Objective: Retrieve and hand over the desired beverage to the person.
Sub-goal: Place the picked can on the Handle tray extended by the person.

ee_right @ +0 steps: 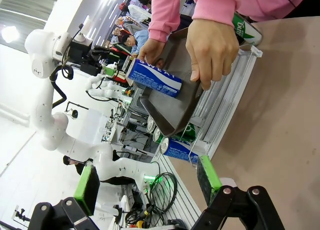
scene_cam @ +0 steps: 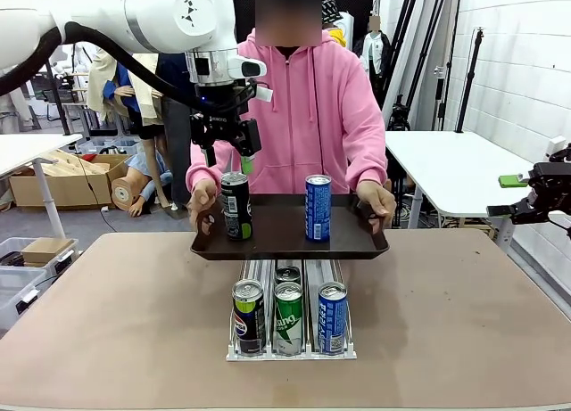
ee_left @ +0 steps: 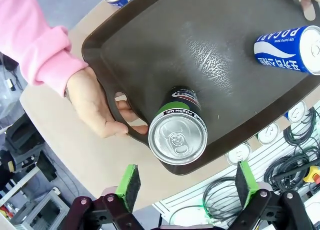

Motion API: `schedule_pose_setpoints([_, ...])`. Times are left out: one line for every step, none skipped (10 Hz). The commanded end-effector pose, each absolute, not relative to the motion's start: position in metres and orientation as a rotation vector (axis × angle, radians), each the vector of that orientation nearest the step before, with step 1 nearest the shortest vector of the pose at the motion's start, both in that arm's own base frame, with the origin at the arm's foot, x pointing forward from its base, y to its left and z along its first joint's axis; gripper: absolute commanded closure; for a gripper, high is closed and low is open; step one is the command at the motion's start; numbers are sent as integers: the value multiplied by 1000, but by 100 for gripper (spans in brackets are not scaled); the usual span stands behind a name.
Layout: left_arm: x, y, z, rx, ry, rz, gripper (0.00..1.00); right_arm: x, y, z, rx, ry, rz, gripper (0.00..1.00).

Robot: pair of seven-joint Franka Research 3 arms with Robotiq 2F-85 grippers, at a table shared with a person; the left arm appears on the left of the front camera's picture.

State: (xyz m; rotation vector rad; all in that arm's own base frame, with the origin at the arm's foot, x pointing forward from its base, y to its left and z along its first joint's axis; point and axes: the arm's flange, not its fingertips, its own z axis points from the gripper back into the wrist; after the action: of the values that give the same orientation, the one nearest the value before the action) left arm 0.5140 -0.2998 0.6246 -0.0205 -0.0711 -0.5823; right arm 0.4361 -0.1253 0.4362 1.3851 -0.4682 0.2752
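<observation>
Cans: you've got two on the tray (scene_cam: 357, 242), one dark can (scene_cam: 236, 206) and one blue can (scene_cam: 318, 208), plus four in the rack (scene_cam: 290, 350) on the bench (scene_cam: 464, 322). Person (scene_cam: 312, 99) holds the tray with both hands. Left gripper (scene_cam: 228, 148) just above the dark can, jaws apart, empty. Right gripper (scene_cam: 535, 197) off to the side, jaws apart.

Brown table (scene_cam: 464, 322) carries white can rack (scene_cam: 290, 349); three cans at its front.

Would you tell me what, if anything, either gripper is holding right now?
Nothing: the left gripper hangs open above the black can on the tray, and the right gripper is open too.
</observation>
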Motion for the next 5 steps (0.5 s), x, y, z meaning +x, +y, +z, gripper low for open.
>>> schedule_pose_setpoints([514,-300,625,-28,-75,-580,0,435,-124,437,1387,-469,262,0])
schedule_pose_setpoints([514,-300,625,-28,-75,-580,0,435,-124,437,1387,-469,262,0])
schedule_pose_setpoints([514,-300,625,-28,-75,-580,0,435,-124,437,1387,-469,262,0])
schedule_pose_setpoints([514,-300,625,-28,-75,-580,0,435,-124,437,1387,-469,262,0])
schedule_pose_setpoints([514,-300,625,-28,-75,-580,0,435,-124,437,1387,-469,262,0])
